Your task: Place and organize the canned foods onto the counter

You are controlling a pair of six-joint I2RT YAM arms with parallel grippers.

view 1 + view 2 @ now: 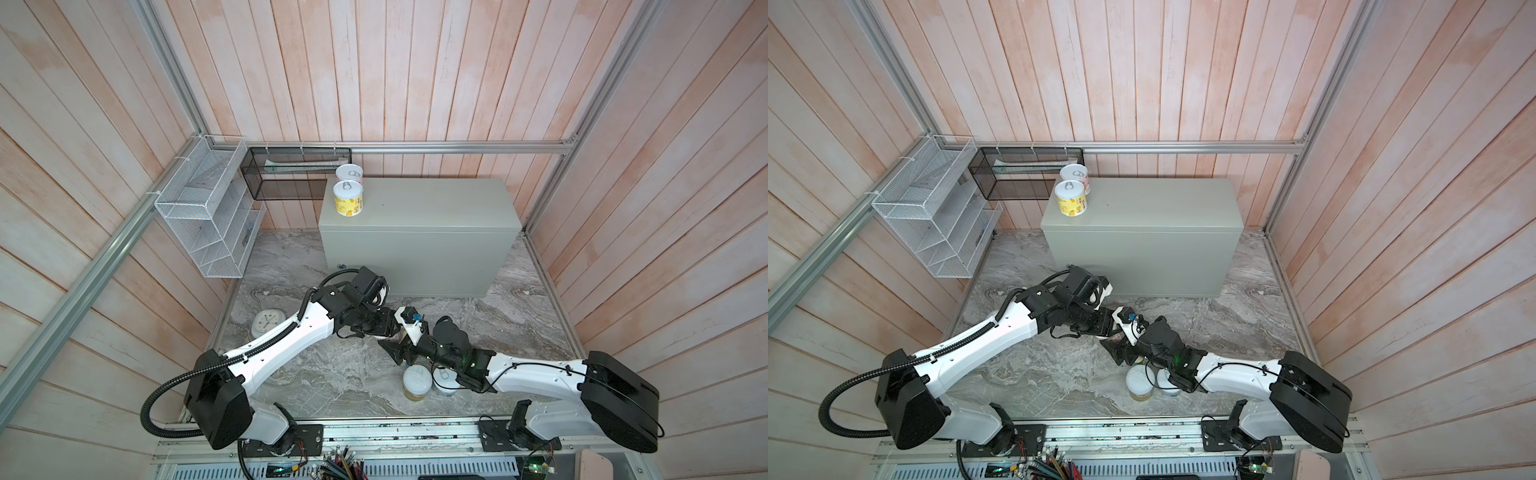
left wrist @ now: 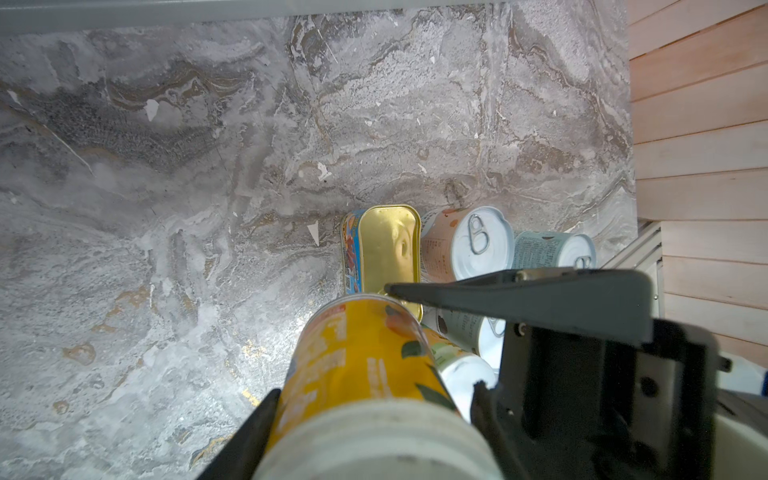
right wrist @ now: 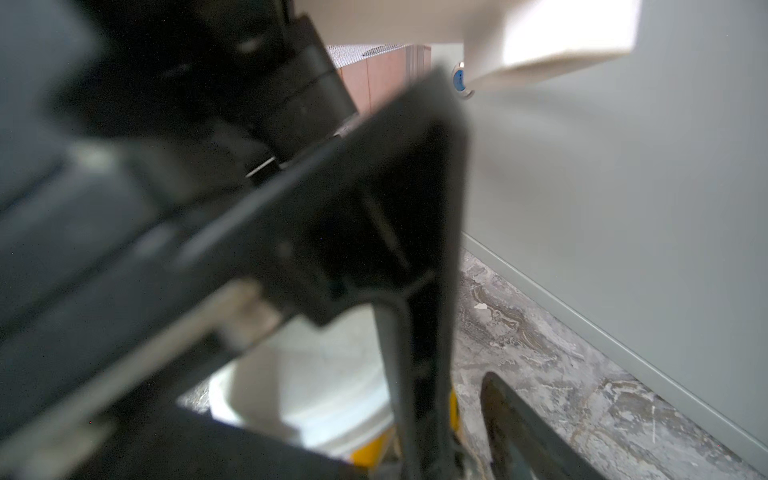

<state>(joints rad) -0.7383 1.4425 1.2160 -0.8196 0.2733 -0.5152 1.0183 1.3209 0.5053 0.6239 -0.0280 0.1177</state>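
Cans sit in three places. One yellow can (image 2: 357, 357) is up off the marble surface (image 2: 166, 208), lying lengthwise in the left gripper (image 2: 376, 388). That gripper's jaws pinch it by its sides, with its pale end toward the wrist camera. The right gripper (image 1: 394, 348) meets it nose to nose just in front of the counter (image 1: 436, 208). In the left wrist view one dark finger (image 2: 498, 297) of the right gripper runs alongside the can's far end. I cannot tell whether the right jaws are clamped on the can or only flank it, since the right wrist view is blurred and crowded.

Below the held can, a gold tin (image 2: 388, 249) stands on the marble just beside a peach can (image 2: 465, 245), with a blue can (image 2: 552, 249) next to that. A grey-green can (image 2: 459, 328) and a white-lidded can (image 2: 463, 376) are partly hidden behind the finger.

On the counter's top, at its left end, a pale yellow can (image 1: 348, 201) stands upright with a pink can (image 1: 351, 174) right behind it.

Further out, a round clock (image 1: 268, 323) lies on the marble beside the left arm. A white wire rack (image 1: 208, 216) and a black mesh basket (image 1: 291, 174) hang on the plank walls
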